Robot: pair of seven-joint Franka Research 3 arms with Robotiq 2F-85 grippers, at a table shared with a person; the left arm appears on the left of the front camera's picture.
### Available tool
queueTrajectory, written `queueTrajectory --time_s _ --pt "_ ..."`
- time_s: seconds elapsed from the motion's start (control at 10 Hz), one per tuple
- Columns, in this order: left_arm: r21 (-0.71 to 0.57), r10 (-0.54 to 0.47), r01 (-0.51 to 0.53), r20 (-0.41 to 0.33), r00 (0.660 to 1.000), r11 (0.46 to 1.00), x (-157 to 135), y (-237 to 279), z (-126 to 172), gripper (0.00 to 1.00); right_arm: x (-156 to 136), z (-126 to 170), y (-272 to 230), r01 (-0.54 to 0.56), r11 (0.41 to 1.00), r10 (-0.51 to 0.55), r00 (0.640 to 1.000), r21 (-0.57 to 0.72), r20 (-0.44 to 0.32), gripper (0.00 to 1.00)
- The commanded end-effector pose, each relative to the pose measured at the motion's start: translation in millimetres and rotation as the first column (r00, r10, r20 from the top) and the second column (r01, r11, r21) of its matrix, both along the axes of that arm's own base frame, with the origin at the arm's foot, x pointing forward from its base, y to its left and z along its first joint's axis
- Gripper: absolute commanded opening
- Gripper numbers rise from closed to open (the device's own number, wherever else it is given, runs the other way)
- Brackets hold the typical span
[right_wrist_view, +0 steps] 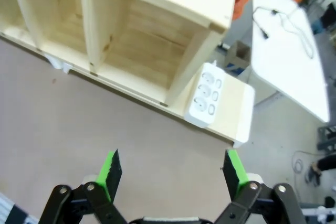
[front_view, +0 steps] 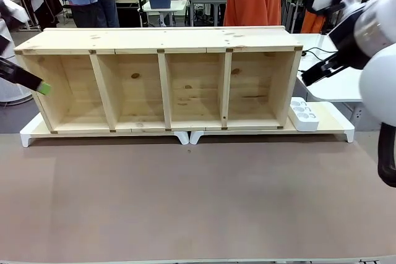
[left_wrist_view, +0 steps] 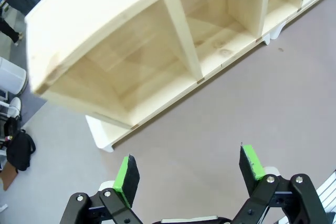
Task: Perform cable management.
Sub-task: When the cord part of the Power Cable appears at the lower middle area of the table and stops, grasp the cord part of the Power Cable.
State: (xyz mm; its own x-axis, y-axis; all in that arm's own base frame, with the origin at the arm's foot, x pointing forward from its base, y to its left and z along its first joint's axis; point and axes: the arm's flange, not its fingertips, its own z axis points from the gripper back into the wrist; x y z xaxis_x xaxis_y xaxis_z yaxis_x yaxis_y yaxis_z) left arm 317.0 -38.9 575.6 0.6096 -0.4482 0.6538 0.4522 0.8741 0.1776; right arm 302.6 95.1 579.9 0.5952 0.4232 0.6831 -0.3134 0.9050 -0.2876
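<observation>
Jaws wide, empty, on left gripper (left_wrist_view: pixel 186 169) and right gripper (right_wrist_view: pixel 170 169). Risk: reaching for cable (right_wrist_view: pixel 284 17), an arm may clip wooden shelf (front_view: pixel 161 47) or power strip (right_wrist_view: pixel 206 94).

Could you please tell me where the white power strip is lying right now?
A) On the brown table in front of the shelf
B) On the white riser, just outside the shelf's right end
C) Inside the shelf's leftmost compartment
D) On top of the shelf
B: the white power strip rests on the white riser, right against the outer side of the wooden shelf at its right end.
</observation>
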Motion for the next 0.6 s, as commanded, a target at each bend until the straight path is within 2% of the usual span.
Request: queueTrajectory --time_s 0.0,0.4,0.5 --pt "0.009 -0.010 0.009 0.026 1.000 1.000 -85.5 25.2 -82.4 1.00 -70.9 -67.0 -26.7 0.046 0.999 -0.046 0.999 0.022 0.019 1.00" --pt "0.001 -0.050 0.050 0.006 0.999 0.999 -83.9 22.3 -90.8 1.00 -77.6 -67.6 -23.0 0.048 0.996 -0.051 0.998 0.071 0.036 1.00" --pt "-0.016 -0.014 0.014 -0.002 1.000 1.000 -27.9 26.5 17.3 1.00 -31.8 24.2 -9.6 0.045 0.999 -0.046 0.999 0.028 0.028 1.00"
